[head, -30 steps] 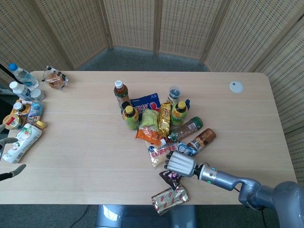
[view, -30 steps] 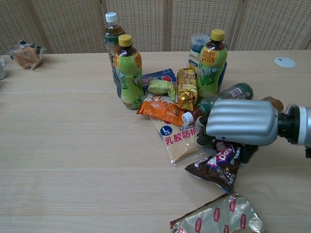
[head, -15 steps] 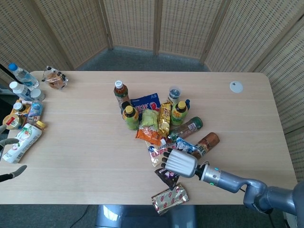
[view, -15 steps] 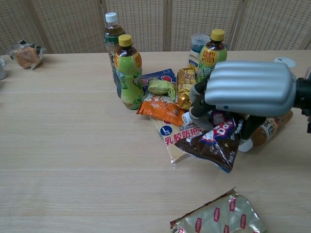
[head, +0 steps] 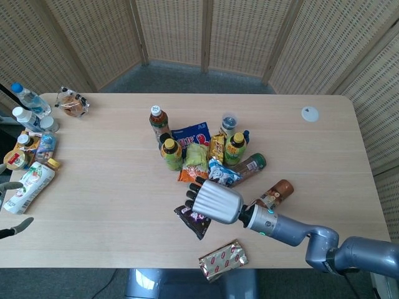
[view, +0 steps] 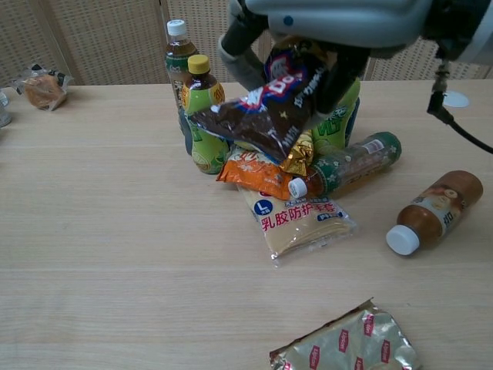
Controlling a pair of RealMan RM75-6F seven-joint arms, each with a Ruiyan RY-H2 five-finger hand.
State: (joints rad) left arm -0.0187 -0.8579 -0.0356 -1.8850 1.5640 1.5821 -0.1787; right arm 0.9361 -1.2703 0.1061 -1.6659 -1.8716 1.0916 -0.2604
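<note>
Robot hand with brown snack bag now raised; lettering legible only in chest view.

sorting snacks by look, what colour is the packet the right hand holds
Dark brown snack packet with red and white lettering, held by the right hand; clearest in the chest view.

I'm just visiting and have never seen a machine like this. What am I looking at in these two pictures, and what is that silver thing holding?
The silver thing is the robot's right hand, a metal hand on a grey arm. One picture looks down from a camera in the robot's head; the other looks forward from its chest, low over the light wooden table. The fingers hold a dark brown crinkly snack bag lifted above a heap of snack packets and drink bottles, among them a yellow-capped green bottle. A brown bottle with a white cap lies on its side apart from the heap, and a gold foil packet lies at the near edge. The dark fingertips of the left hand barely show at the far left edge.
</note>
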